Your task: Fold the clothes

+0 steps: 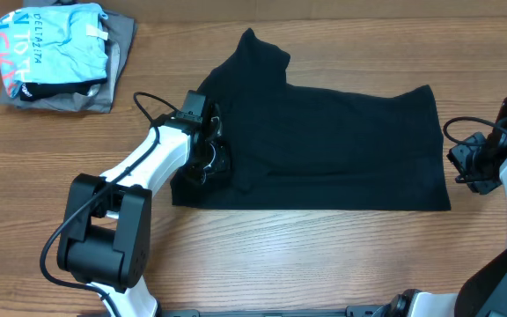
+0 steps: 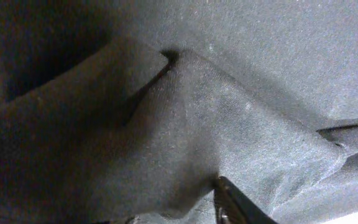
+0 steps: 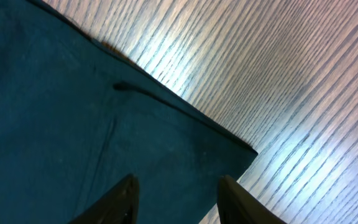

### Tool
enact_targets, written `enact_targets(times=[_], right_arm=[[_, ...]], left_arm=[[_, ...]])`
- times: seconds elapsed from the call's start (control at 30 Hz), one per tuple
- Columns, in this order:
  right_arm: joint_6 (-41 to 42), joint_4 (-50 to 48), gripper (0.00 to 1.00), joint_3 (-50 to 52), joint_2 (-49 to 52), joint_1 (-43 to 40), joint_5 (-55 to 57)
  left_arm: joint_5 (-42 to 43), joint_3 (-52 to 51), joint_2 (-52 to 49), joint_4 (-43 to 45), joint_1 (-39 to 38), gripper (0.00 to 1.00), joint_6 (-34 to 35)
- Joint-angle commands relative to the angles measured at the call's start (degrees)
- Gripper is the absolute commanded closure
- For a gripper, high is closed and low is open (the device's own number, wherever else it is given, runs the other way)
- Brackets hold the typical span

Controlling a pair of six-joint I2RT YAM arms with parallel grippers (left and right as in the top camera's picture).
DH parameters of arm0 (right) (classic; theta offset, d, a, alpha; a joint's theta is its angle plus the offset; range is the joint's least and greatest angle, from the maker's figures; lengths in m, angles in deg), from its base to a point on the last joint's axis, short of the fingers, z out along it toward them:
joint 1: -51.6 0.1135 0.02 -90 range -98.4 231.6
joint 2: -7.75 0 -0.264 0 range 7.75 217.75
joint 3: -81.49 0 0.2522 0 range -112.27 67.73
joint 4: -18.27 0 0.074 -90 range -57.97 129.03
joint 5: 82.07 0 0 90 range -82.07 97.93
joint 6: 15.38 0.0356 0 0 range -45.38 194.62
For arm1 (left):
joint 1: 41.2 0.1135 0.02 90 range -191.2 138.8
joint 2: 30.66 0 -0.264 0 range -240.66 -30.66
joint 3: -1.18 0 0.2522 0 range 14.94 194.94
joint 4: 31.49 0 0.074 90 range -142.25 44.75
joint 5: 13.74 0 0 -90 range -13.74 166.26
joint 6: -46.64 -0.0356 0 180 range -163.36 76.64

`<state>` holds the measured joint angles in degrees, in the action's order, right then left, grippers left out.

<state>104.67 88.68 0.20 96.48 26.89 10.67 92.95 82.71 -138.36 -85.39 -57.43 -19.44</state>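
Note:
The black T-shirt (image 1: 341, 141) lies spread on the wooden table, with a sleeve pointing to the far side. My left gripper (image 1: 211, 163) is at the shirt's left edge, closing on a bunched fold of the fabric. In the left wrist view the fold (image 2: 229, 124) fills the frame. It hides all of the gripper (image 2: 219, 190) but one finger. My right gripper (image 1: 465, 163) is open and empty just off the shirt's right edge. In the right wrist view its fingers (image 3: 179, 199) hover over the shirt's corner (image 3: 55, 124).
A light blue printed shirt (image 1: 60, 44) lies on a grey folded garment (image 1: 117, 66) at the far left corner. Bare wooden table (image 1: 324, 255) runs along the front and to the right of the shirt (image 3: 303, 93).

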Motion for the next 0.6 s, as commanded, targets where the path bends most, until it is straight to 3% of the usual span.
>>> enact_targets(times=[0.0,0.13,0.27,0.57], right_arm=[[-0.11,-0.09,0.58,-0.74,-0.37,-0.07,-0.31],[-0.11,-0.15,0.59,-0.74,-0.37,-0.07,-0.31],[-0.11,-0.09,0.59,-0.74,-0.37,-0.07,-0.31],[-0.11,0.28,0.60,-0.74,-0.37,-0.07,-0.31]], left_arm=[[-0.74,0.35,-0.74,0.83,0.17,0.65,-0.83],[-0.68,0.35,-0.74,3.52,0.17,0.84,-1.55],[-0.59,0.35,-0.74,6.84,0.17,0.96,-1.68],[-0.61,0.33,-0.74,16.37,0.13,0.93,-1.66]])
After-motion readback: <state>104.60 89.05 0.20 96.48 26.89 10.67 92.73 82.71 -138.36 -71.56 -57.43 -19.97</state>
